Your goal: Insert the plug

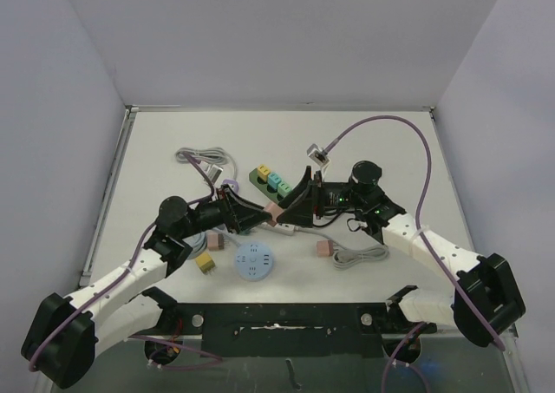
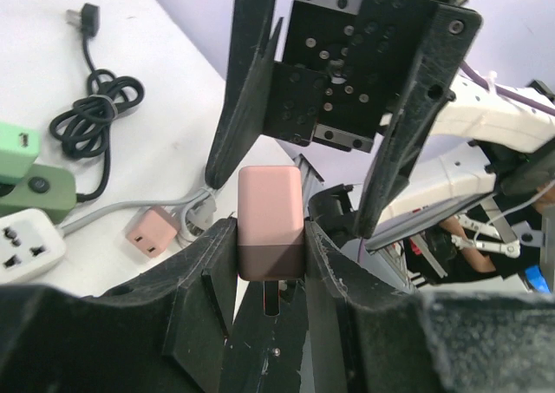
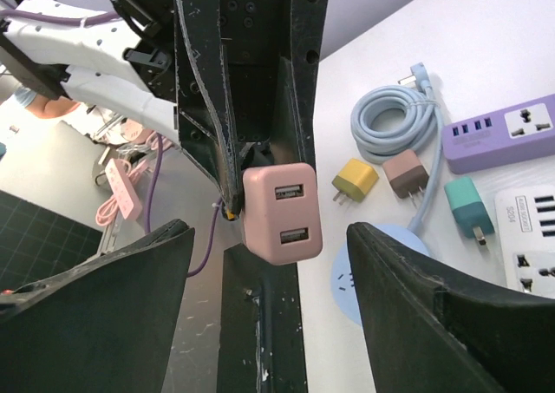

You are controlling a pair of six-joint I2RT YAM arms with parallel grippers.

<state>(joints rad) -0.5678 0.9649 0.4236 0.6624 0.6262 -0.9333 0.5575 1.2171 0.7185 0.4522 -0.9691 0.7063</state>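
Observation:
A pink plug (image 2: 270, 224), a cube charger with two USB ports (image 3: 282, 212), hangs above the table's middle (image 1: 271, 212). My left gripper (image 2: 270, 256) is shut on its darker lower end, and a prong shows just below the jaws. My right gripper (image 3: 269, 237) faces it from the opposite side. It stands open, with its fingers (image 2: 247, 89) wide of the plug and not touching it. In the top view the left gripper (image 1: 260, 212) and the right gripper (image 1: 293, 204) meet tip to tip.
A green power strip (image 1: 270, 181) lies behind the grippers and a round blue socket (image 1: 254, 261) in front. A yellow plug (image 1: 206, 264), a pink plug beside a white cable (image 1: 324, 248), a purple strip (image 3: 503, 137) and a blue cable coil (image 3: 392, 115) lie around.

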